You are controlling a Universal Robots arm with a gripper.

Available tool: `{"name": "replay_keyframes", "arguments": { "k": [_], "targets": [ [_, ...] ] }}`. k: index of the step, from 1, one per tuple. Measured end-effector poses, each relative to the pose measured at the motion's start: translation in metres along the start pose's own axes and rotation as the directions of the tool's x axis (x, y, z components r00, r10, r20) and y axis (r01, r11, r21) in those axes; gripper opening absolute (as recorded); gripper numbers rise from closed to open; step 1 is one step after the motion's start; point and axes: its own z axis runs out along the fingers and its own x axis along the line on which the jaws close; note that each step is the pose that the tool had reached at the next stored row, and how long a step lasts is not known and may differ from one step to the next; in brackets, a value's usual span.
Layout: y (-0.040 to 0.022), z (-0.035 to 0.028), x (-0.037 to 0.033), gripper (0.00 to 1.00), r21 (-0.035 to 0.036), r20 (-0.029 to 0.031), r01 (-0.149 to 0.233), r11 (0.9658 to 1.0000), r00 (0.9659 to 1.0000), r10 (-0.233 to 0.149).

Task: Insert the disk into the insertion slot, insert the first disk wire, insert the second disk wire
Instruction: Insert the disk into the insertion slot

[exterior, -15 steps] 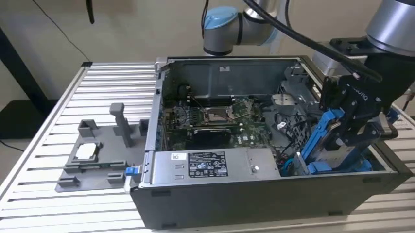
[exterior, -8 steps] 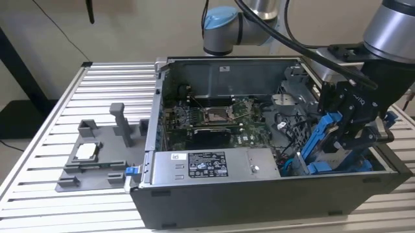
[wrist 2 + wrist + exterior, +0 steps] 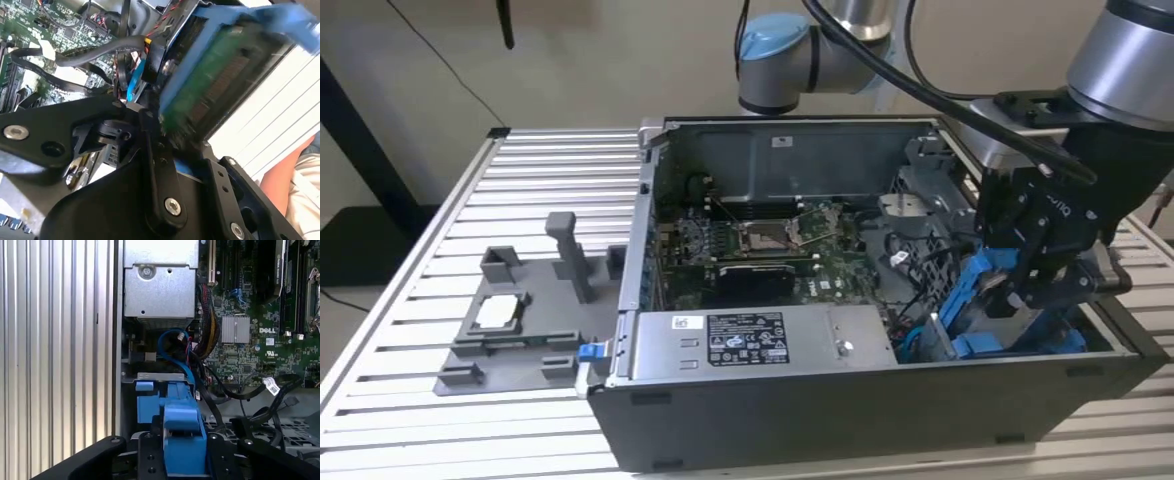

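Observation:
In the exterior view my gripper [image 3: 1023,288] is down inside the open computer case, at the exterior view's right front corner. It is part open and has let go of the disk [image 3: 983,292], which stands on edge in its bright blue carrier. The second wrist view shows the disk [image 3: 215,75] from its green circuit-board side, tilted, beside my black fingers [image 3: 151,142]. In the first wrist view the carrier's blue end tab [image 3: 183,432] sits between my fingers, over the insertion slot [image 3: 150,407] with its blue fittings. A loose blue wire [image 3: 173,346] and black wires [image 3: 235,392] lie just beyond the slot.
The grey power-supply box [image 3: 747,340] runs along the case's front wall, with the green motherboard [image 3: 774,245] behind it. A grey fixture plate [image 3: 507,330] lies on the slatted metal table [image 3: 440,230] on the exterior view's left. A person's arm [image 3: 290,172] is close to the case.

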Motion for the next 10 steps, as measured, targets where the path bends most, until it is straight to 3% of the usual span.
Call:
{"name": "replay_keyframes", "arguments": {
  "k": [3,8,10],
  "targets": [
    [0.0,0.0002,-0.0001,0.47,0.0001,0.0003,0.0,1.0,1.0,0.0],
    [0.0,-0.0013,-0.0001,0.47,0.0,0.0003,0.0,1.0,1.0,0.0],
    [0.0002,-0.0051,-0.0001,0.47,0.0001,-0.001,0.0,1.0,1.0,0.0]
  ]
}}
